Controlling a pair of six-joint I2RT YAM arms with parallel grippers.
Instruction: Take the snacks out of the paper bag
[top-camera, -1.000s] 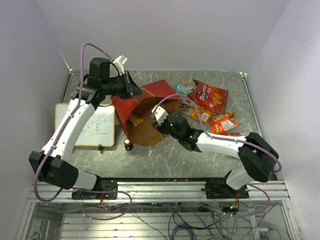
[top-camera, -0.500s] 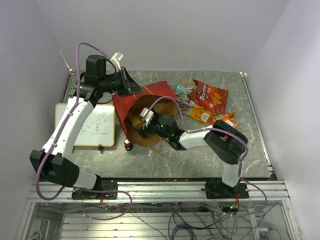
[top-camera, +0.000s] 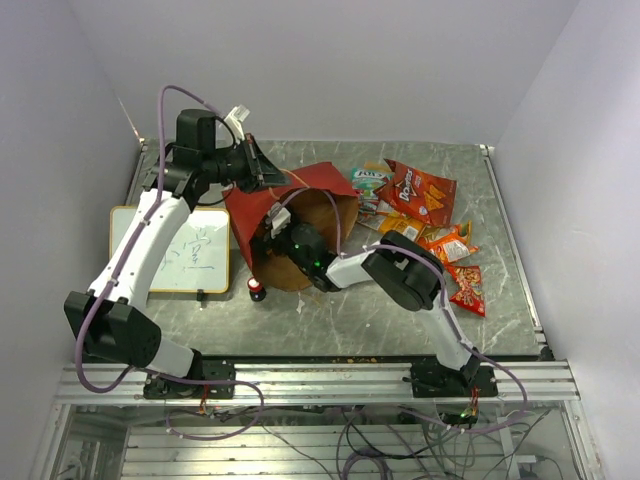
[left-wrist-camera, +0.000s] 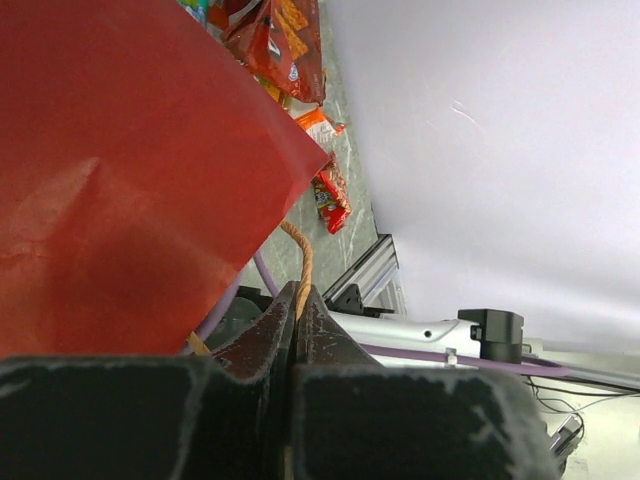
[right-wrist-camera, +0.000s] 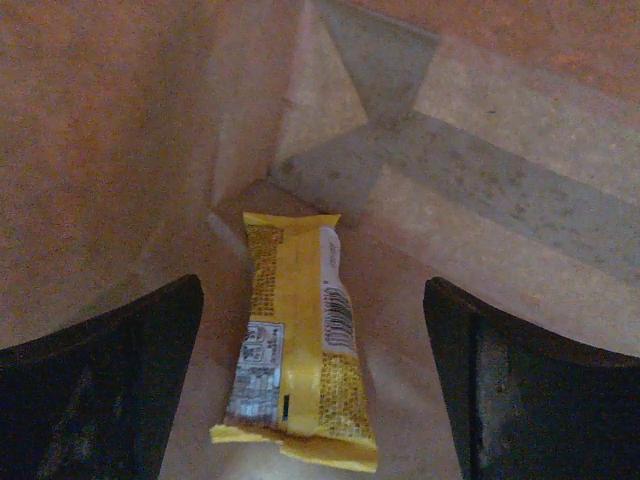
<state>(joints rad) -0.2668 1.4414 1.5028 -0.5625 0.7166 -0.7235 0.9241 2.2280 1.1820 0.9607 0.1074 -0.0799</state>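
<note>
The red paper bag (top-camera: 300, 185) lies on its side with its brown mouth toward the front right. My left gripper (top-camera: 262, 176) is shut on its twisted cord handle (left-wrist-camera: 303, 262) and holds the bag's upper edge up; the red outside (left-wrist-camera: 120, 180) fills the left part of the left wrist view. My right gripper (top-camera: 276, 226) is deep inside the bag and open. In the right wrist view a yellow snack packet (right-wrist-camera: 297, 350) lies on the kraft floor (right-wrist-camera: 480, 200) between the open fingers (right-wrist-camera: 100, 390), untouched. Outside lie a red chip bag (top-camera: 418, 190), a green-teal pack (top-camera: 370, 178), orange packets (top-camera: 446, 243) and a small red packet (top-camera: 467, 290).
A white board with writing (top-camera: 190, 255) lies at the left. A small red-and-black cylinder (top-camera: 257, 289) stands just in front of the bag. The aluminium rail (top-camera: 320, 375) runs along the near edge. Walls close the table on three sides.
My right arm has reached leftward, deep into the bag's mouth. The small red packet at right is now uncovered. My left gripper still holds the handle, barely moved.
</note>
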